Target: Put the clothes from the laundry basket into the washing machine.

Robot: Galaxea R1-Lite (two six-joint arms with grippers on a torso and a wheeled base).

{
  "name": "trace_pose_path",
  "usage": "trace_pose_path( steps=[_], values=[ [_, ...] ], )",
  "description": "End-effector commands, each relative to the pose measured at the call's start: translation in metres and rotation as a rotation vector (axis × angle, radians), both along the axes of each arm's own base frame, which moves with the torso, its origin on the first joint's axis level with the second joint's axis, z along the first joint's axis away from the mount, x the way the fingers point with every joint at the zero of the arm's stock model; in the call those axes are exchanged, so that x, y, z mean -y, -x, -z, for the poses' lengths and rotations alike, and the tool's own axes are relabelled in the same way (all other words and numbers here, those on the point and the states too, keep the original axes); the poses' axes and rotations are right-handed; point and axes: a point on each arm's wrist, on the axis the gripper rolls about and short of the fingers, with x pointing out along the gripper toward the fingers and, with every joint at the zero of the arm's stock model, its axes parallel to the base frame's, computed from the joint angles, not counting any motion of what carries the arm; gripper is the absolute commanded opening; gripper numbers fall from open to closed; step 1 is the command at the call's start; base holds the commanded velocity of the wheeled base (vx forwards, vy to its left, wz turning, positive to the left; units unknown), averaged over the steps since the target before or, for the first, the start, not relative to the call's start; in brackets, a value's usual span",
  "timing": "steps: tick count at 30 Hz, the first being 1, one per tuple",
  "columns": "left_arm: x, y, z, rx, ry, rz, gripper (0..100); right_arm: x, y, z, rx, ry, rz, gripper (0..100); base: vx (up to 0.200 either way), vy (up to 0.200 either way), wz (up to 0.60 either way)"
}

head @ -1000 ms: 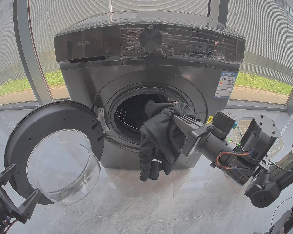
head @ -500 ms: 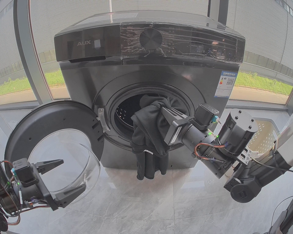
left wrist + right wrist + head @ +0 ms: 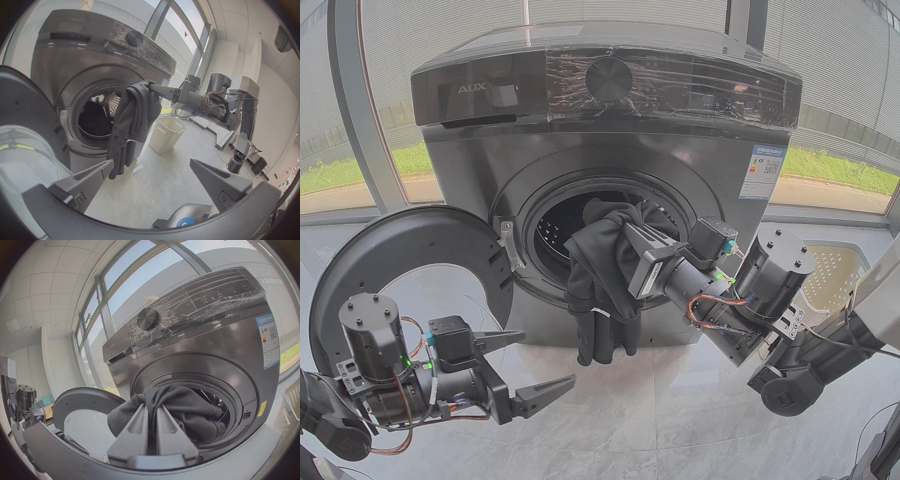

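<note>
**Daylight from behind, hard bend at the edges**

Bright daylight comes through the tall glass windows (image 3: 844, 94) behind the dark grey front-loading washing machine (image 3: 600, 150), leaving its front in soft shade. Glare streaks the crinkled clear plastic film (image 3: 675, 87) on its panel, and the pale glossy stone floor (image 3: 650, 412) carries a faint reflection. The drum's mouth (image 3: 565, 228) is nearly black, and the black crumpled cloth garment (image 3: 603, 269) before it barely stands out. My wrist views bulge strongly, with dark corners.

Left hand (image 3: 547, 357) agape, right hand (image 3: 626, 229) clamped.
</note>
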Motion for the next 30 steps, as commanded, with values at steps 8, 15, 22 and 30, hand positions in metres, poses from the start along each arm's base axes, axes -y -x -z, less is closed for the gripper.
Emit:
trace_pose_path(
  steps=[8,15,22,30],
  values=[
    [0.032,-0.038,0.015,-0.099,0.022,0.001,100,-0.002,0.003,0.0,0.006,-0.007,-0.009,0,0.0,0.0,0.0],
    [0.043,-0.057,0.02,-0.071,0.043,-0.046,100,-0.006,0.007,0.0,0.008,-0.009,-0.025,0,0.0,0.0,0.0],
    [0.05,-0.072,0.035,-0.054,0.05,-0.068,100,-0.008,0.009,0.0,0.009,-0.011,-0.031,0,0.0,0.0,0.0],
    [0.057,-0.083,0.032,-0.02,0.069,-0.094,100,-0.007,0.01,-0.001,0.018,-0.018,-0.031,0,0.0,0.0,0.0]
  ],
)
